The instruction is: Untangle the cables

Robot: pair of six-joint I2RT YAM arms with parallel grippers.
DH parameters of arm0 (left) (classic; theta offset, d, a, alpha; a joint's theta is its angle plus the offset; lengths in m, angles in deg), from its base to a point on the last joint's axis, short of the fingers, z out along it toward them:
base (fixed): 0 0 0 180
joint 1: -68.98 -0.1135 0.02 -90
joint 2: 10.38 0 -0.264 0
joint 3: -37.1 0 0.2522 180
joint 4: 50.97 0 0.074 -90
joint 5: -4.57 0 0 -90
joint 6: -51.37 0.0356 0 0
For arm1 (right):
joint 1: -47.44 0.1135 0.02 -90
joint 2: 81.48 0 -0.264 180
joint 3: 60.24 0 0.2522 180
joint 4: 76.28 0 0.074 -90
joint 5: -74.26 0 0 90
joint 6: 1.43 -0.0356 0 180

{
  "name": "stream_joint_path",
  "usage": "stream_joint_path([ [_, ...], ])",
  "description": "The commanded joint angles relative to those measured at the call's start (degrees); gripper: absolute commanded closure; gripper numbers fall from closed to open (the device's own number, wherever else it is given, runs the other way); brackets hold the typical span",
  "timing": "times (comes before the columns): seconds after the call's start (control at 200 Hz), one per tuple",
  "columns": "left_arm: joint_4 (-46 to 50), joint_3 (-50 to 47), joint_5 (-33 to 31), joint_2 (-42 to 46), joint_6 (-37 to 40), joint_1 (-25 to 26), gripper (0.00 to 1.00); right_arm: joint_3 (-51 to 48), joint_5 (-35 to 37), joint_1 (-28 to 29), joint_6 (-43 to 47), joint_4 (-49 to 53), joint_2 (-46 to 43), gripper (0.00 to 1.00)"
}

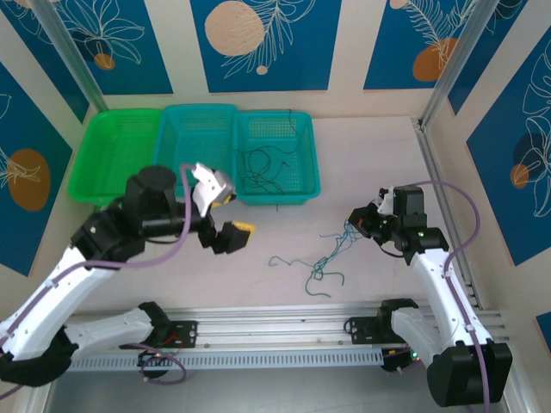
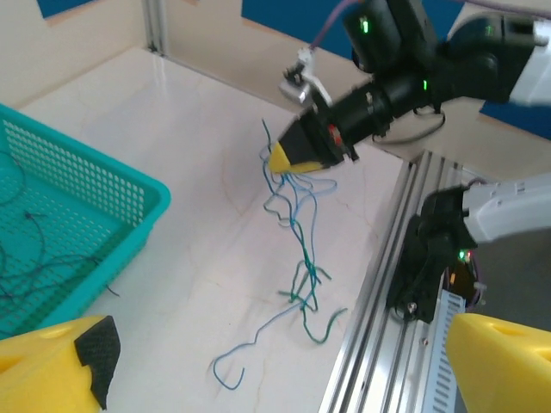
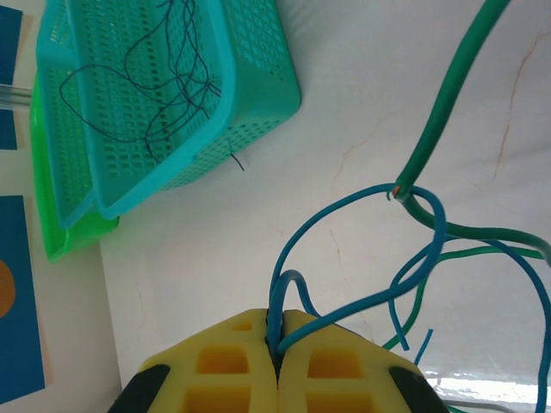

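A loose tangle of blue and green cables was seen on the bare table, right of its middle and nearer the front edge than the far one. One end of the tangle was raised off the surface. There the right gripper was clamped tight on a blue cable, pinched between its yellow fingers, with a green cable crossing it. That hold was probably meant to anchor the bundle so that single strands could be drawn away.

The left gripper was held above the table, left of the tangle. Its fingers were spread wide and empty, seemingly readied to take a strand.

Along the far edge, towards the left corner, a row of baskets was set. Thin dark cables were lying in the rightmost teal basket, likely sorted there already.
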Motion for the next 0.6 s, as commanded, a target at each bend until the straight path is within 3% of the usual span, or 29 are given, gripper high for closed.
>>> stream_joint_path([
  [0.0, -19.1, -14.7, 4.3, 1.7, 0.1, 1.5, 0.03, 3.1, -0.5, 0.3, -0.9, -0.6, 0.5, 0.97],
  [0.27, -51.2, -38.9, 3.8, -4.2, 15.3, 10.0, 0.14, 3.9, 0.0, 0.6, -1.0, 1.0, 0.8, 0.97],
  [0.595, -64.0, -33.8, 3.0, -31.1, 18.9, 14.7, 0.17, 3.9, 0.9, 0.8, -2.5, 1.6, 0.3, 0.97],
])
